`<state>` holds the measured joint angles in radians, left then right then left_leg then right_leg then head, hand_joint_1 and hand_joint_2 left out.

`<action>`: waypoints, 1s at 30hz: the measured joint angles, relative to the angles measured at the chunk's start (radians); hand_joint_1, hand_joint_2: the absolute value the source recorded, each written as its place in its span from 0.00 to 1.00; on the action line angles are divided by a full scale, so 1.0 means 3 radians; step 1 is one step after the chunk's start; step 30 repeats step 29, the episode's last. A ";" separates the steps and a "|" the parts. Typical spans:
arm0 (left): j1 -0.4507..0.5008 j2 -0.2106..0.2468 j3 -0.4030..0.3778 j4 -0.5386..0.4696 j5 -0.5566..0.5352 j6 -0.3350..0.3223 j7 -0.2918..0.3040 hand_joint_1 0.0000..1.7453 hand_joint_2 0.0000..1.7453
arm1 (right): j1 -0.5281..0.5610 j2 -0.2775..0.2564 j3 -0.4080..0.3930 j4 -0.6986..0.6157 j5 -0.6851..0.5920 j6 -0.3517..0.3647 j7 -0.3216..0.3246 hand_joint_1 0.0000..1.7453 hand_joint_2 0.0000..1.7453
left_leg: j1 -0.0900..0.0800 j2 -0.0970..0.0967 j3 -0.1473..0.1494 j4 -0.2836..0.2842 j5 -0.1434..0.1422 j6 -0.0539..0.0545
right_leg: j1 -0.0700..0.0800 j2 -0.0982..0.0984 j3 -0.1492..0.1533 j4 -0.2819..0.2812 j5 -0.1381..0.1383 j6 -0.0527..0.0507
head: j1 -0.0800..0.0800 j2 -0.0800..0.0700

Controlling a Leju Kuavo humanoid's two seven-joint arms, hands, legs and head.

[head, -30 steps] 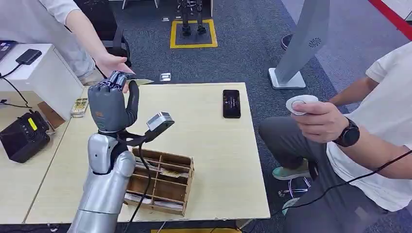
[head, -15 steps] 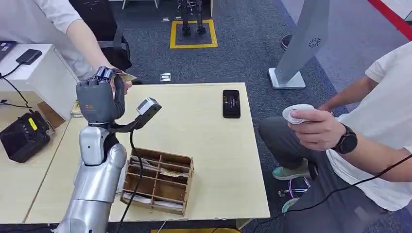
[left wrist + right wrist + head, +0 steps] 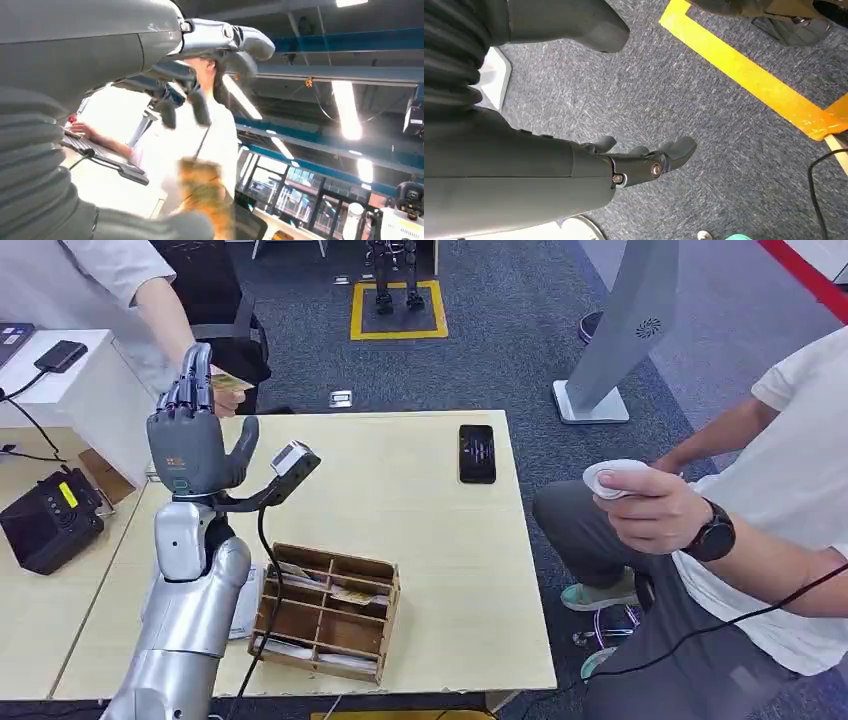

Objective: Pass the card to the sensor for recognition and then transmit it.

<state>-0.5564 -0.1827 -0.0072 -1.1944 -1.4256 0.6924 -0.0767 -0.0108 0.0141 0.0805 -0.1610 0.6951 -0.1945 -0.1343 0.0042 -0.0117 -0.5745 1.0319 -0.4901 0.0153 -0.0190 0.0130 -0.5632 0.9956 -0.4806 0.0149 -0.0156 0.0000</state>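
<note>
My left hand [image 3: 190,435] is raised over the table's far left corner, its fingers straight up and spread, with nothing in it. Just past its fingertips the small yellowish card [image 3: 232,383] sits in a person's hand [image 3: 228,403] that reaches in from the far left. In the left wrist view the card [image 3: 202,192] is a blurred orange shape beyond my parted fingers [image 3: 200,100]. A black phone-like device [image 3: 476,453] lies flat at the table's far edge. My right hand [image 3: 634,162] hangs over the grey carpet, fingers loosely bent, holding nothing.
A wooden compartment organiser [image 3: 325,615] with cards stands on the pale table [image 3: 430,540] near my left arm. A black box device [image 3: 45,525] sits on the desk at left. At right a seated person holds a white round controller [image 3: 615,477]. A grey stand [image 3: 620,330] rises behind.
My left hand moved left toward the person's hand, then its fingers straightened and let go of the card, which is now in the person's hand.
</note>
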 joint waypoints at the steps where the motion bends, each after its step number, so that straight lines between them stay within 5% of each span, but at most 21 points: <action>1: 0.0000 0.0001 0.0001 0.0000 0.0001 0.0000 0.0000 0.00 1.00 | 0.0000 0.0000 0.0000 0.0000 0.0001 0.0000 -0.0006 0.00 1.00 | 0.0000 0.0000 0.0000 0.0000 0.0000 0.0000 | 0.0000 0.0000 0.0000 0.0000 0.0000 0.0000 | 0.0000 0.0000; 15: 0.0000 -0.0038 0.0051 0.0053 0.0253 0.0000 -0.0277 0.00 1.00 | -0.0002 -0.0010 0.0000 0.0000 0.0033 0.0000 -0.0006 0.00 1.00 | 0.0000 0.0000 0.0000 0.0000 0.0000 0.0000 | 0.0000 0.0000 -0.0001 0.0000 0.0000 0.0000 | 0.0000 0.0000; 20: 0.0028 -0.0139 0.0048 0.0130 0.0989 0.0000 -0.0677 0.00 1.00 | -0.0003 -0.0011 0.0000 0.0000 0.0032 0.0000 0.0019 0.00 1.00 | 0.0000 0.0000 0.0000 0.0000 0.0000 0.0000 | 0.0000 0.0000 -0.0001 0.0000 0.0000 0.0000 | 0.0000 0.0000; 23: 0.0131 -0.0169 -0.0191 0.0186 0.1665 0.0000 -0.0682 0.00 1.00 | 0.0001 -0.0011 -0.0005 0.0000 0.0023 -0.0004 -0.0006 0.00 1.00 | -0.0001 0.0001 0.0001 0.0000 -0.0001 0.0001 | -0.0001 0.0000 -0.0001 -0.0001 0.0000 0.0000 | 0.0000 0.0000; 30: 0.0556 -0.0089 -0.0943 -0.0046 0.2397 -0.0122 -0.0789 0.00 1.00 | 0.0016 -0.0011 -0.0029 0.0001 0.0011 -0.0015 -0.0023 0.00 1.00 | -0.0001 0.0000 -0.0001 0.0000 -0.0006 0.0003 | -0.0001 0.0000 -0.0001 -0.0002 -0.0003 0.0003 | 0.0000 0.0000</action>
